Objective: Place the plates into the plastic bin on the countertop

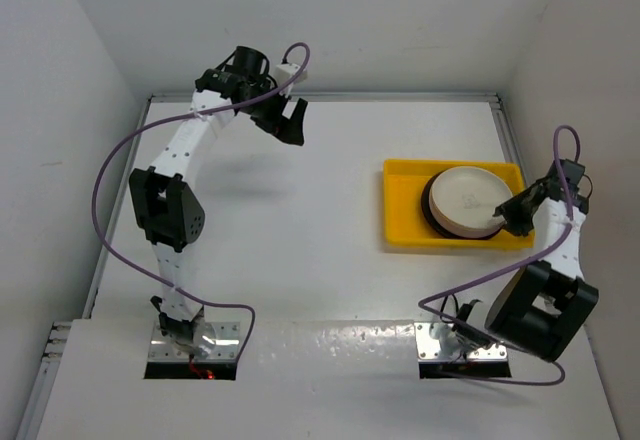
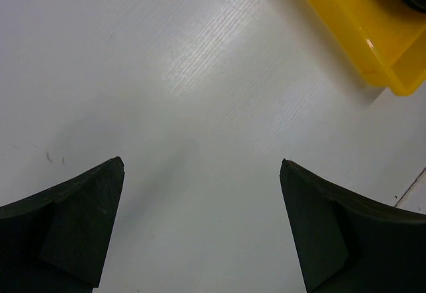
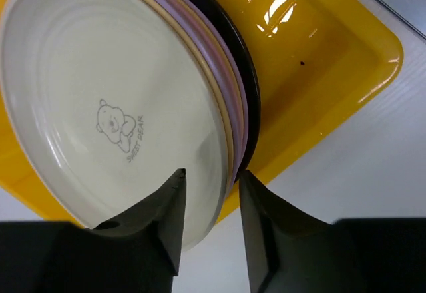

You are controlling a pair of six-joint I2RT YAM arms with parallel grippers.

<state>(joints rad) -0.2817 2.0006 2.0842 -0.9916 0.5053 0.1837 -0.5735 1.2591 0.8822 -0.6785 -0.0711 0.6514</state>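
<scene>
The plates [image 1: 468,200] lie stacked in the yellow plastic bin [image 1: 400,205] at the right of the countertop [image 1: 300,240]. In the right wrist view a cream plate [image 3: 100,73] with a bear print is on top, over pale orange, lilac and dark-rimmed plates, in the bin [image 3: 319,60]. My right gripper [image 3: 211,172] is open with its jaws astride the stack's near rim, one over the cream plate and one outside the dark rim; it also shows in the top view [image 1: 510,215]. My left gripper [image 1: 290,125] is open and empty above the far left countertop [image 2: 202,163].
White walls border the countertop on the left, back and right. A corner of the bin [image 2: 359,26] shows at the top right of the left wrist view. Purple cables loop from both arms.
</scene>
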